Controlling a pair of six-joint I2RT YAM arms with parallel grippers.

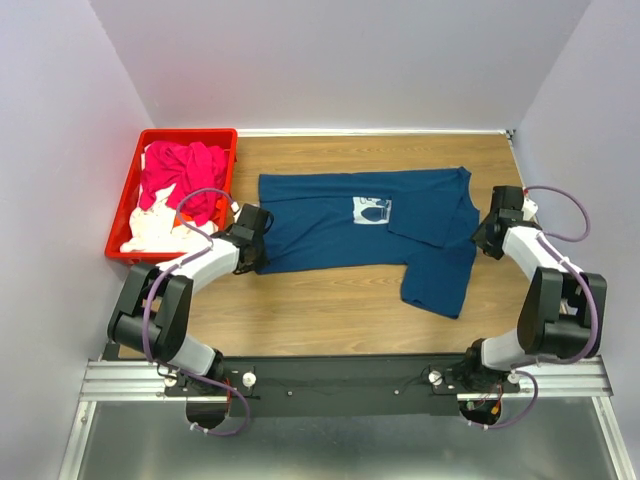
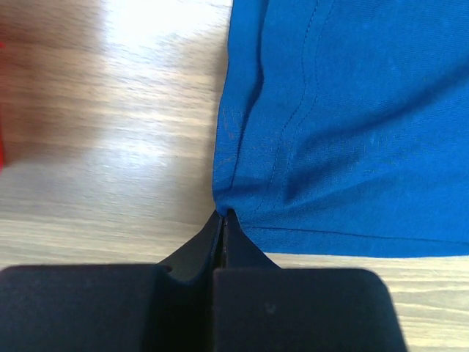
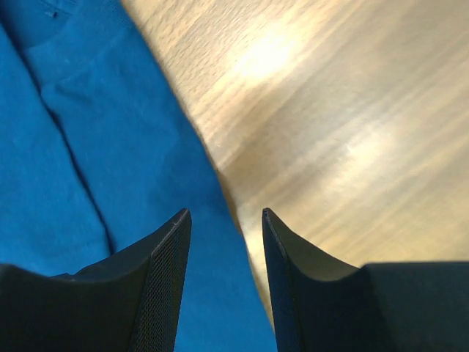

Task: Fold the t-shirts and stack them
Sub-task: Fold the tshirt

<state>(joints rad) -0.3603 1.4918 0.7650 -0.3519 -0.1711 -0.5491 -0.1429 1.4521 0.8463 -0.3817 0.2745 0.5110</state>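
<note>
Both grippers point(image 1: 252, 240) point(image 1: 492, 232) low at t-shirt point(image 1: 340, 225) edges.

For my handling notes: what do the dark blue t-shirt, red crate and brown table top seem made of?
Dark blue short-sleeved t-shirt: soft cloth, probably cotton, matte; stitched hem, folds.
Red open crate: moulded plastic, likely; smooth rigid rim.
Table top: wood or wood-look laminate, semi-gloss; grain lines, glare.
</note>
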